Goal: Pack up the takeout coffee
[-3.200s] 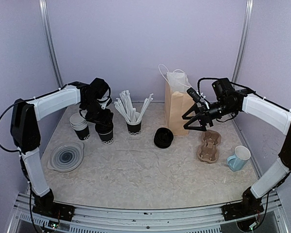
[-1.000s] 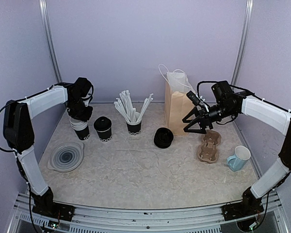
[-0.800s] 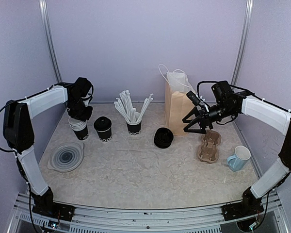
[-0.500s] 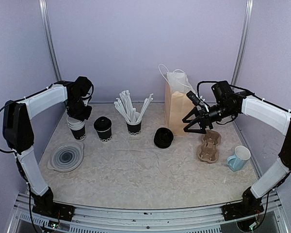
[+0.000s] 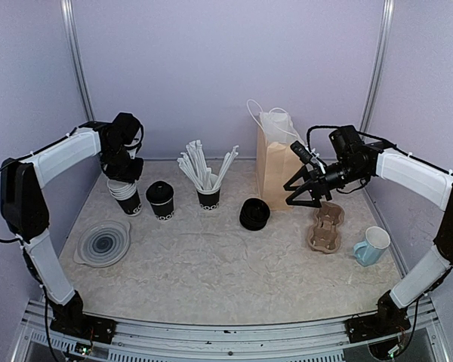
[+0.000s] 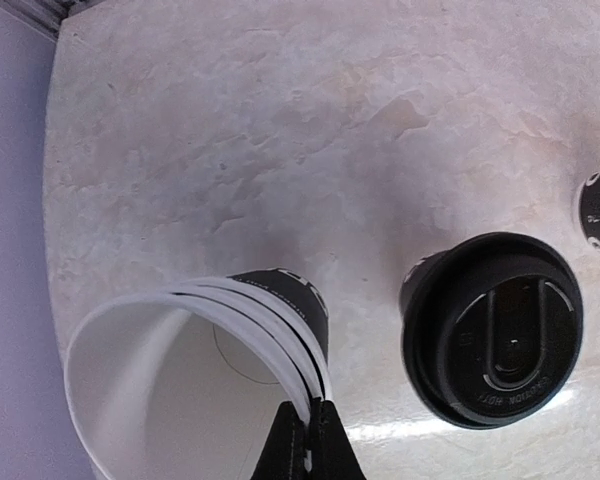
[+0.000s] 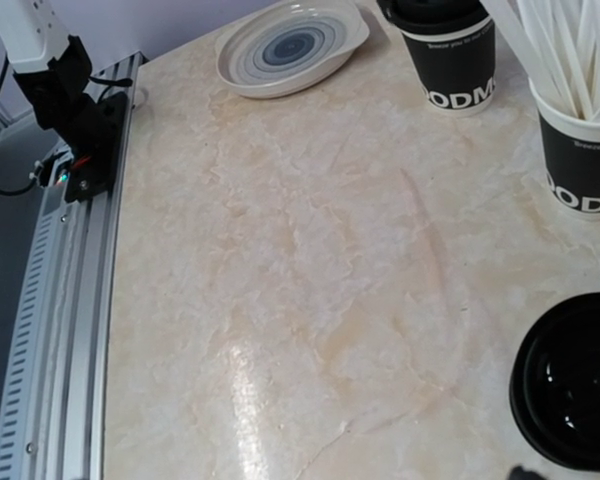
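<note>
Black lidded takeout coffee (image 7: 448, 60), lettering "ODM" legible; straw cup (image 7: 580, 160) likewise; left gripper (image 6: 306, 440) pinched on cup stack (image 6: 160, 380) rim; right gripper (image 5: 296, 187) spread wide.

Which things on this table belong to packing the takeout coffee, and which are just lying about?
For the job: takeout coffee, paper bag, probably the cardboard cup carrier.
Lying about: stack of empty cups, cup of straws, black lids, plate, blue mug.

Place: was a lab test booth.
Walls: plain lilac panels (image 5: 211, 68) enclosed the marble-look table (image 5: 226, 279).
Rail: aluminium rail (image 5: 226, 338) at the table's near edge held 2 robot arms (image 5: 60, 154).
</note>
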`<action>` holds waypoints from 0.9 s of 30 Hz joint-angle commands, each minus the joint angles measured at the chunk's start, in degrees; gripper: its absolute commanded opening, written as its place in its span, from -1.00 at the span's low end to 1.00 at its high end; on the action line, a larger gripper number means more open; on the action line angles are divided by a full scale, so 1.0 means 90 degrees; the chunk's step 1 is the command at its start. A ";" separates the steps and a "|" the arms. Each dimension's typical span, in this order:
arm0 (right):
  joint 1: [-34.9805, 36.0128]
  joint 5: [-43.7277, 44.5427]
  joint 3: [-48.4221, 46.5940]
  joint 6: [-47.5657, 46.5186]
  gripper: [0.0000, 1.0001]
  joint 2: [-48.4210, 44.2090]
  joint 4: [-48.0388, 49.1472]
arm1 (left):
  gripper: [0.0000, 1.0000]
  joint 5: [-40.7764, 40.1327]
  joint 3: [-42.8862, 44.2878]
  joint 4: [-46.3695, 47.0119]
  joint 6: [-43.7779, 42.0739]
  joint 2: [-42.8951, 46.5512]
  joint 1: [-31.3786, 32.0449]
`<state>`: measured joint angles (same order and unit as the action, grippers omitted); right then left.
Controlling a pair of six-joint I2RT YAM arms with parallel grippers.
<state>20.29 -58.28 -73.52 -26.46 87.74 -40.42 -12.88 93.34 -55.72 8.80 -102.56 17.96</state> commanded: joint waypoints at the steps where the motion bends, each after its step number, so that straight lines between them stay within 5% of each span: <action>1: -0.0010 -0.0143 -0.0120 0.0054 0.77 -0.0116 0.0036 | -1.00 0.0274 -0.0030 0.0255 0.0151 0.0275 0.0038; 2: -0.0009 -0.0143 -0.0120 0.0074 0.77 -0.0104 0.0049 | -1.00 0.0985 0.0057 0.0231 0.0169 0.0178 -0.0149; 4: -0.0009 -0.0153 -0.0138 0.0087 0.77 -0.0083 0.0056 | -1.00 0.0178 -0.0063 0.0497 0.0337 0.0150 -0.0029; 6: -0.0009 -0.0163 -0.0144 0.0097 0.77 -0.0076 0.0050 | -1.00 0.0965 -0.0012 0.0424 0.0409 0.0026 -0.0175; 8: 0.0000 -0.0174 -0.0135 0.0098 0.77 -0.0081 0.0057 | -1.00 -0.0368 0.0224 0.0107 0.0360 -0.0123 0.0058; 10: 0.0001 -0.0187 -0.0137 0.0116 0.77 -0.0073 0.0069 | -1.00 0.0584 0.0353 0.0009 0.0443 -0.0298 -0.0020; 12: 0.0018 -0.0211 -0.0113 0.0122 0.76 -0.0064 0.0103 | -1.00 -0.0352 0.0180 0.0390 0.0396 -0.0051 0.0066; 14: 0.0056 -0.0194 -0.0120 0.0164 0.76 -0.0013 0.0133 | -1.00 0.0567 0.0516 -0.0061 0.0483 -0.0212 -0.0117; 16: 0.0087 -0.0202 -0.0165 0.0171 0.76 0.0046 0.0145 | -1.00 -0.0164 0.0230 0.0240 0.0335 -0.0147 -0.0005; 18: 0.0124 -0.0192 -0.0213 0.0203 0.75 0.0118 0.0143 | -1.00 0.0840 0.0550 -0.0105 0.0384 -0.0340 -0.0069; 20: 0.0152 -0.0213 -0.0243 0.0196 0.75 0.0173 0.0129 | -1.00 -0.1228 0.0429 -0.0047 0.0338 -0.0286 0.0310; 21: 0.0169 -0.0199 -0.0248 0.0196 0.75 0.0193 0.0135 | -1.00 -0.1417 0.0685 -0.0421 0.0322 -0.0343 0.0315; 23: 0.0203 -0.0199 -0.0256 0.0188 0.75 0.0228 0.0111 | -1.00 0.1199 0.0870 -0.0124 0.0195 -0.0622 0.0004; 26: 0.0250 -0.0177 -0.0259 0.0176 0.75 0.0231 0.0115 | -1.00 -0.1944 0.1009 -0.0377 0.0296 -0.0409 0.0538; 27: 0.0254 -0.0162 -0.0260 0.0169 0.75 0.0235 0.0111 | -1.00 -0.1562 0.1364 -0.0814 0.0312 -0.0649 0.0400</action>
<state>21.82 -58.76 -74.41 -25.23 89.19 -39.51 -15.40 98.96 -56.69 11.94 -106.41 20.05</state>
